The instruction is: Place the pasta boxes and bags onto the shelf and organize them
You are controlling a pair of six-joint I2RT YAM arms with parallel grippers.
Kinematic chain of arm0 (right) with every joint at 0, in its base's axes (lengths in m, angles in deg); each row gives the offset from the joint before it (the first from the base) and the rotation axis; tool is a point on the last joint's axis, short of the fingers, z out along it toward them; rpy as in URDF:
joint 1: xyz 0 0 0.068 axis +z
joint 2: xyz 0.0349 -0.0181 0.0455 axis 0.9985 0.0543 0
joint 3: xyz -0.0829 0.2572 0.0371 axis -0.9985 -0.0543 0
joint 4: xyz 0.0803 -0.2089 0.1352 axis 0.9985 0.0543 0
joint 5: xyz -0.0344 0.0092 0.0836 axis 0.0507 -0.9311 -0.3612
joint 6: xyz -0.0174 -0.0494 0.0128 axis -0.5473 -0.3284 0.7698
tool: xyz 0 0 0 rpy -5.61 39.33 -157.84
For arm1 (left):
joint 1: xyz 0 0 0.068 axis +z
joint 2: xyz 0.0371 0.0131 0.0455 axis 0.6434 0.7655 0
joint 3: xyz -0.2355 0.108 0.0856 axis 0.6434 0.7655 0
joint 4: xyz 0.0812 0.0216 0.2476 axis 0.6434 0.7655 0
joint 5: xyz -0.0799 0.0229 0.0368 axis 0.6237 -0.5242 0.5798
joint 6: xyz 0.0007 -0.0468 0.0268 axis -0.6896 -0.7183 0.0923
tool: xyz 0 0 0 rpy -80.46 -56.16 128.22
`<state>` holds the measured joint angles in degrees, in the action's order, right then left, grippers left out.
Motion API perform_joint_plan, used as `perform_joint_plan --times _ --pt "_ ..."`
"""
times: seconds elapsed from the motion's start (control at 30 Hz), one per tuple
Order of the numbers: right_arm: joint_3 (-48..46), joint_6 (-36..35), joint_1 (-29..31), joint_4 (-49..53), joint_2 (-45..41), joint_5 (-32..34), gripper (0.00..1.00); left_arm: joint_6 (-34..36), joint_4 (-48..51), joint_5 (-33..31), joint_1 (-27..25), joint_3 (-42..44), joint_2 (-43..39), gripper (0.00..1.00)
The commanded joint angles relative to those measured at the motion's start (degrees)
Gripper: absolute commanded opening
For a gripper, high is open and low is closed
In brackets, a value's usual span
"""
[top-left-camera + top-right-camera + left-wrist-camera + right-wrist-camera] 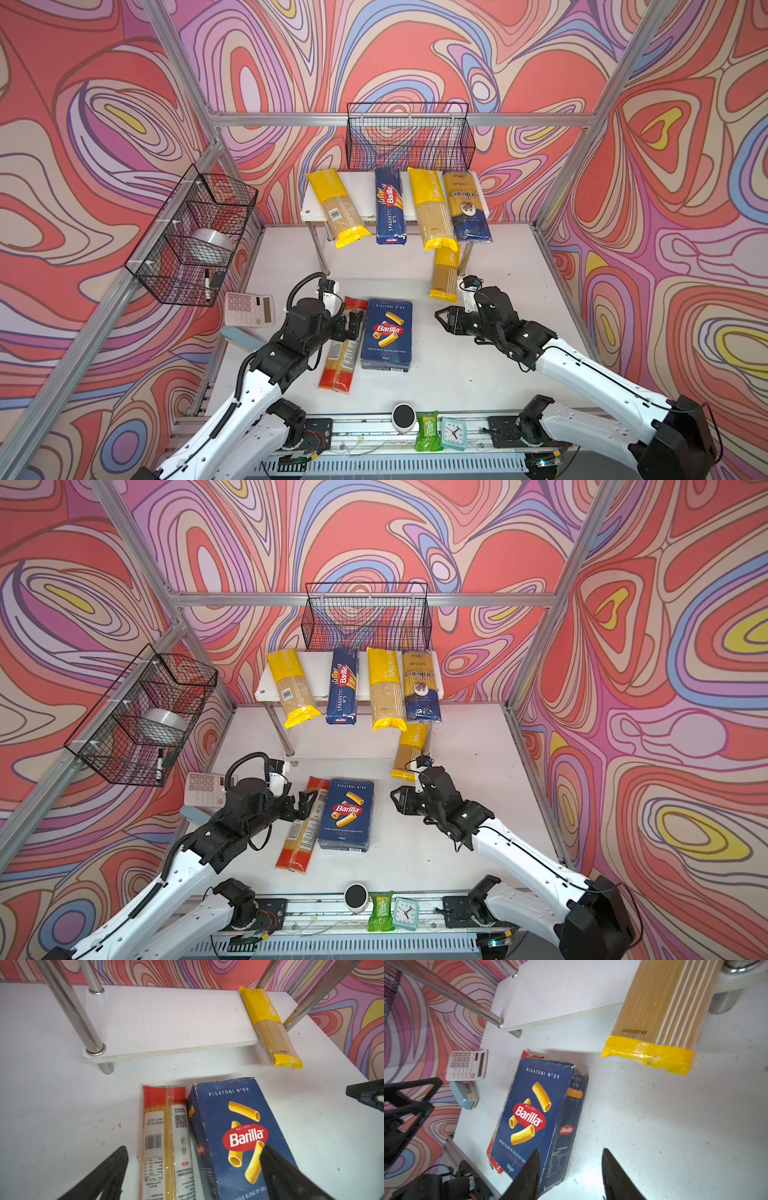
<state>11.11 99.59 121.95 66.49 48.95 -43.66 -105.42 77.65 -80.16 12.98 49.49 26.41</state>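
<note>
Two items remain on the counter (457, 374): the red-ended bag (338, 361) and the rigatoni box (386, 334), lying side by side and touching (the box may sit on the bag's edge, hard to tell). The left end effector (195, 1147) hangs just above their seam, fully released and holding nothing. One finger is over bare counter outboard of the bag, the other over the box face. The bag's long axis runs forward between those fingers toward the shelf (361, 195), so the jaws already straddle its narrow width. The right end effector (571, 1151) is also released and empty. It sits well clear of the box, which lies off to its inboard side, with a yellow-ended bag (444, 272) on the lower tier just ahead. The left arm is plainly the nearer. My read is that the crowding box is what matters for a clean pinch on the bag.
</note>
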Motion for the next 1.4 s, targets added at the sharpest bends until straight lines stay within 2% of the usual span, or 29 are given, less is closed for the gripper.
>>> perform_joint_plan --times 0.0,0.27,0.47,0.63,0.83,0.93,1.03,1.37 --pt "-2.68 3.91 0.13 -3.81 -2.95 -6.61 0.52 -3.53 4.35 6.48 -0.14 1.12 2.13 1.0" --pt "-5.06 1.96 0.22 0.15 -7.83 -5.42 0.57 -10.5 3.85 10.2 -0.61 8.02 -1.34 1.0" --pt "-6.52 1.1 0.18 0.03 -10.8 -7.13 0.59 -13.29 5.47 7.71 -5.45 7.39 -1.56 1.0" --pt "-8.37 1.44 0.19 0.28 -12.58 -8.0 0.6 -13.28 6.04 2.28 -11.71 5.64 3.46 1.0" --pt "-10.04 1.86 0.21 3.36 -17.15 -7.25 0.61 -13.97 3.02 -0.21 -17.27 2.2 8.79 1.0" --pt "-10.04 2.93 0.18 8.11 -19.9 -3.92 0.61 -14.17 1.05 -0.29 -20.6 0.63 11.89 1.0" --pt "-10.37 5.97 0.21 12.67 -22.79 -1.19 0.61 -13.41 0.96 -4.71 -25.83 -2.13 15.38 1.0" --pt "-11.4 9.4 0.2 20.14 -29.56 2.12 0.61 -12.81 -3.71 -5.27 -34.35 -10.02 29.29 1.0"
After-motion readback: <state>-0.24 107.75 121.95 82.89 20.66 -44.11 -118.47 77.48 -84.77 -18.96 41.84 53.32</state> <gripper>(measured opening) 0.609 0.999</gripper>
